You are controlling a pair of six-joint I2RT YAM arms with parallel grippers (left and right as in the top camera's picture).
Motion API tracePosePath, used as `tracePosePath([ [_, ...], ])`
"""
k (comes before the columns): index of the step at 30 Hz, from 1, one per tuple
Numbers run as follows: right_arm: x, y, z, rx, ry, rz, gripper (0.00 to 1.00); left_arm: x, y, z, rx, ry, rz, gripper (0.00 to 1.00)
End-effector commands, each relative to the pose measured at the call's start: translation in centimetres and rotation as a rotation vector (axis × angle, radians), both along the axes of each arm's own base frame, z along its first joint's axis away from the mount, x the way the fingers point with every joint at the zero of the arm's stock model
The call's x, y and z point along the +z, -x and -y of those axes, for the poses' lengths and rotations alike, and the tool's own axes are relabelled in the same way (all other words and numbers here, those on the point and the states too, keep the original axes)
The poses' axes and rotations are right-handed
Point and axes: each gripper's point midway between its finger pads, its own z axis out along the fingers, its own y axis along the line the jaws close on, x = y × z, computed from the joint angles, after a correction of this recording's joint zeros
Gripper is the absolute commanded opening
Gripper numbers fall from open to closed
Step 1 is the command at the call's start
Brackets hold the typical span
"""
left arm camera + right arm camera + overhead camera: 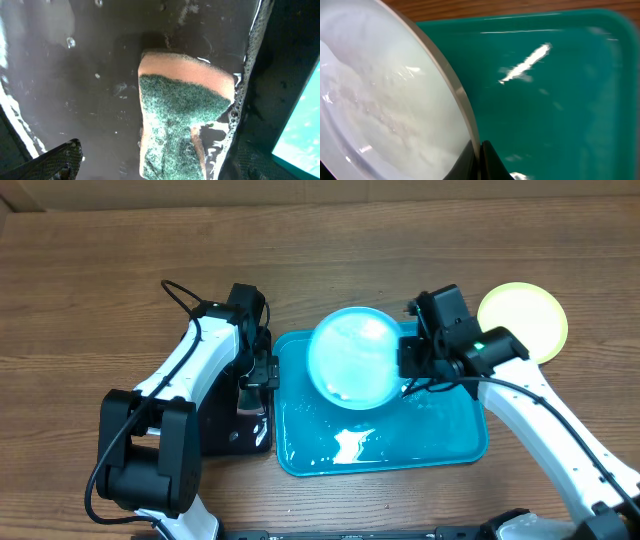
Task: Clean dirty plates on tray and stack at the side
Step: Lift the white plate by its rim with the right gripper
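My right gripper [412, 360] is shut on the rim of the light blue plate [355, 358] and holds it tilted above the far part of the teal tray [440, 435]. In the right wrist view the fingers [480, 155] pinch the plate's edge [385, 100], which has a wet whitish film, over the wet tray [560, 100]. A pale yellow-green plate [522, 320] lies on the table right of the tray. My left gripper [255, 370] is open over the black tray [235, 438]. Its fingers [160, 162] stand wide on either side of a sponge.
The sponge [180, 120], green scouring side up on an orange body, lies on the wet black tray [75, 75] with foam along the tray's right rim. The black tray sits against the teal tray's left edge. Wooden table all round.
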Motion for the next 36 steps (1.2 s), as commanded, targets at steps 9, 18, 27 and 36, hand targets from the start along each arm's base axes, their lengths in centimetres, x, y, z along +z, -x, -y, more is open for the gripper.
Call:
tracePosePath([
  [9,3.0,1.3,8.7,-0.244,0.389,0.08,0.04,-0.1,0.6,0.1,0.005,0.008,-0.02,1.0],
  [18,5.0,0.0,9.7,-0.304,0.432,0.162,0.04,-0.1,0.6,0.1,0.005,0.008,-0.02,1.0],
  [27,9.6,-3.4,7.2,-0.366,0.246,0.317,0.04,-0.1,0.6,0.1,0.005,0.008,-0.02,1.0],
  [36,10.4,-4.3,0.2,-0.25,-0.143,0.271,0.04,-0.1,0.7,0.1,0.005,0.008,-0.023,1.0],
])
